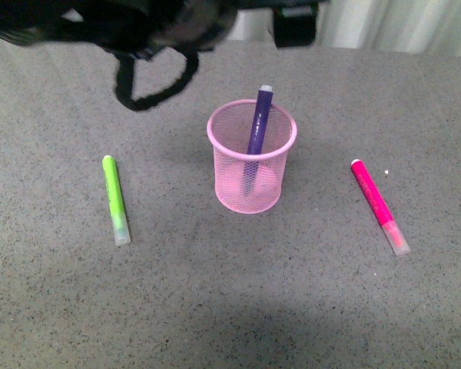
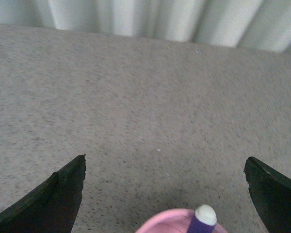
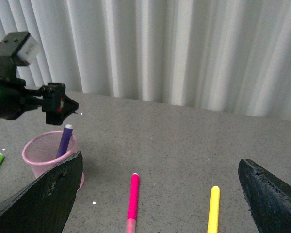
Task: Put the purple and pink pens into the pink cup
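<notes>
Inside the pink cup [image 1: 229, 183] stands the purple pen [image 1: 259, 123]; the pink pen [image 1: 379, 204] lies right of it, yet to go. Left gripper [image 2: 165, 159] and right gripper [image 3: 160, 159] are both spread, empty.

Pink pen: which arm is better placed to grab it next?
Right. The pink pen lies right of the pink cup, ahead of the open right end effector. The left end effector hangs open above the cup, where the purple pen stands.

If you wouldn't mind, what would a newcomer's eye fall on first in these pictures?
The round pink wire-mesh cup at the middle of the grey table, with the dark purple pen leaning inside it. The magenta pink pen lies flat to its right, a lime green marker to its left.
</notes>
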{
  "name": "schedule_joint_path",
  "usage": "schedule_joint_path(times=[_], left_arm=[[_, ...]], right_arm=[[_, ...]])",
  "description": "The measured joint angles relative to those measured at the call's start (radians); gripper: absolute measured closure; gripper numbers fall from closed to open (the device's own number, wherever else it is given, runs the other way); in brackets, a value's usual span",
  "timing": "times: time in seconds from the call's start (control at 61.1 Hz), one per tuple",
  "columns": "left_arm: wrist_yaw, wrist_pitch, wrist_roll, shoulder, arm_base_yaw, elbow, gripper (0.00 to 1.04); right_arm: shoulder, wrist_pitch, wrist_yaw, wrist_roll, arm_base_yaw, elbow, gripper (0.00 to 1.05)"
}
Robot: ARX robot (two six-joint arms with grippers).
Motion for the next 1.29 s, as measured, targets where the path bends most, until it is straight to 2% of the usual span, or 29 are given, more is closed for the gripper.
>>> schedule_joint_path(times=[0.147, 0.311, 0.393, 0.409, 0.54, 0.606, 0.786, 0.917, 1.08, 1.26, 1.293], left_arm=[[-0.105, 0.000, -0.058, -0.149, 0.053, -0.082, 0.08], [-0.211, 0.005, -0.097, -0.363, 0.079, -0.263, 0.08], [-0.224, -0.008, -0.122, -0.444, 0.079, -0.385, 0.09], [-0.214, 0.018, -0.105, -0.445, 0.081, -0.407, 0.10], [-0.080, 0.547, 0.141, -0.465, 0.119, -0.754, 0.34], [-0.054, 0.608, 0.225, -0.572, 0.150, -0.880, 0.44], [0.032, 0.485, 0.306, -0.884, 0.241, -1.009, 0.73], [0.119, 0.348, 0.322, -1.059, 0.331, -1.042, 1.03], [0.207, 0.177, 0.329, -1.257, 0.420, -1.061, 1.03], [0.249, 0.068, 0.330, -1.376, 0.467, -1.064, 1.03], [0.280, 0.050, 0.330, -1.397, 0.488, -1.064, 1.03]], right_arm=[[0.000, 0.000, 0.000, 0.000, 0.000, 0.000, 0.07], [0.000, 0.000, 0.000, 0.000, 0.000, 0.000, 0.07], [0.000, 0.000, 0.000, 0.000, 0.000, 0.000, 0.07], [0.000, 0.000, 0.000, 0.000, 0.000, 0.000, 0.07], [-0.001, 0.000, -0.002, 0.000, 0.000, 0.000, 0.07], [0.002, -0.001, 0.000, 0.000, 0.000, 0.000, 0.07], [-0.001, -0.001, -0.001, 0.000, 0.000, 0.000, 0.07], [-0.001, -0.001, 0.000, 0.000, 0.000, 0.000, 0.07], [-0.001, -0.001, 0.000, 0.000, 0.000, 0.000, 0.07], [-0.001, -0.001, 0.000, 0.000, 0.000, 0.000, 0.07], [-0.001, -0.001, 0.000, 0.000, 0.000, 0.000, 0.07]])
